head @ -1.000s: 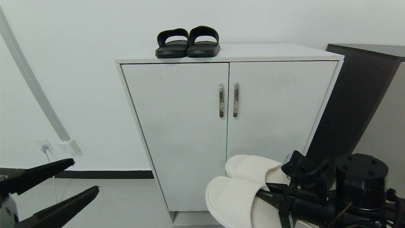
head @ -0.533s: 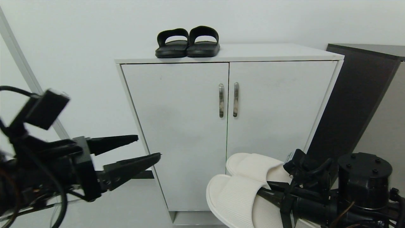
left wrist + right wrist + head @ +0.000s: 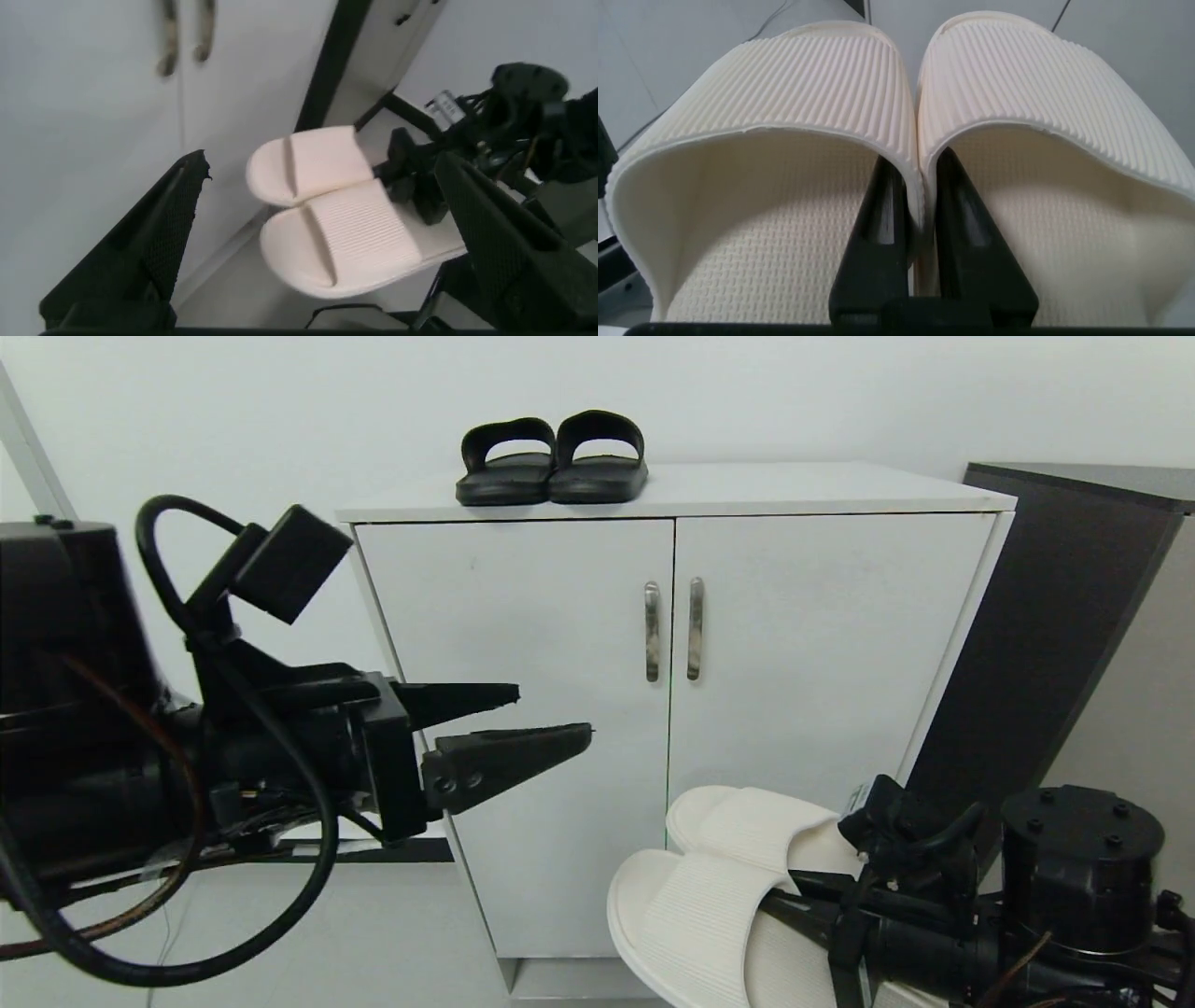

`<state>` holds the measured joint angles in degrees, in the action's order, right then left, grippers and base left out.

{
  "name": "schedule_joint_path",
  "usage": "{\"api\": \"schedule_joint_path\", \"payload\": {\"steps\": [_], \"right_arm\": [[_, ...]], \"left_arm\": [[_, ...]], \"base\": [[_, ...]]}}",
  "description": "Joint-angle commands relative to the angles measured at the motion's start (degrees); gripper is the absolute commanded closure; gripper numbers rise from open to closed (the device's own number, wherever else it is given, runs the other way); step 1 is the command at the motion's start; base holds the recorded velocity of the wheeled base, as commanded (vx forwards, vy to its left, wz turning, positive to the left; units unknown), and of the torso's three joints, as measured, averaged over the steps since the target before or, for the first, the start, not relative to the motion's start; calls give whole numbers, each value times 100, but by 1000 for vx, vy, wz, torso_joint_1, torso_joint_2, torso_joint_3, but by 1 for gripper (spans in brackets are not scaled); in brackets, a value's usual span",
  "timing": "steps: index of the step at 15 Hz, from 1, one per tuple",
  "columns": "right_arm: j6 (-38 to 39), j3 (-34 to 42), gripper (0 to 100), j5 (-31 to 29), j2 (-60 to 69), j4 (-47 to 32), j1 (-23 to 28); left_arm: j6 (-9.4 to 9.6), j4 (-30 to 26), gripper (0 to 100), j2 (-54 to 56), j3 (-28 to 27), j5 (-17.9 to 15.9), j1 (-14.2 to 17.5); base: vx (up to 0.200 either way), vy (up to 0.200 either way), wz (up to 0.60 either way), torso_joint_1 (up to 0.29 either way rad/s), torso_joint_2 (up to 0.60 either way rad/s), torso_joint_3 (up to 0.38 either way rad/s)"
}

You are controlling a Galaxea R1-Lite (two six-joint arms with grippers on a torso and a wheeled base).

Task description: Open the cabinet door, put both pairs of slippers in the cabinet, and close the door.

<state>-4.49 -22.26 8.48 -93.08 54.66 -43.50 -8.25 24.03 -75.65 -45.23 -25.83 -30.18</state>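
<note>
White wall behind, pale floor below. The cabinet stands against that wall with both doors shut.

- Cream slippers: held in the air low before the right door, toes toward it. The right claw has one finger inside each slipper and pinches the two adjoining side walls together. Judged light, soft foam that will flex; the ribbed straps give fair purchase.
- Black slippers: side by side on the cabinet top, above the left door and near its front edge. Probably light, rubbery and slightly stiffer; best taken as a pair by the touching inner strap walls.
- Handles: two slim upright metal bars at the door seam. The left handle looks smooth and rigid, so grip it mid-bar, squarely.
- Left claw: jaws fully apart and holding nothing, in front of the left door, lower than the handles and short of them.
- Dark unit: just beside the cabinet on the right, and may limit that door's swing.
</note>
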Motion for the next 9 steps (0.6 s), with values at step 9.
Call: {"api": "schedule_joint_path", "payload": {"steps": [9], "right_arm": [[-8, 55, 100, 13, 9, -8, -80]], "left_arm": [[-695, 304, 0, -1892, -2016, -62, -603]], "base": [[0, 0, 0, 0, 0, 0]]}}
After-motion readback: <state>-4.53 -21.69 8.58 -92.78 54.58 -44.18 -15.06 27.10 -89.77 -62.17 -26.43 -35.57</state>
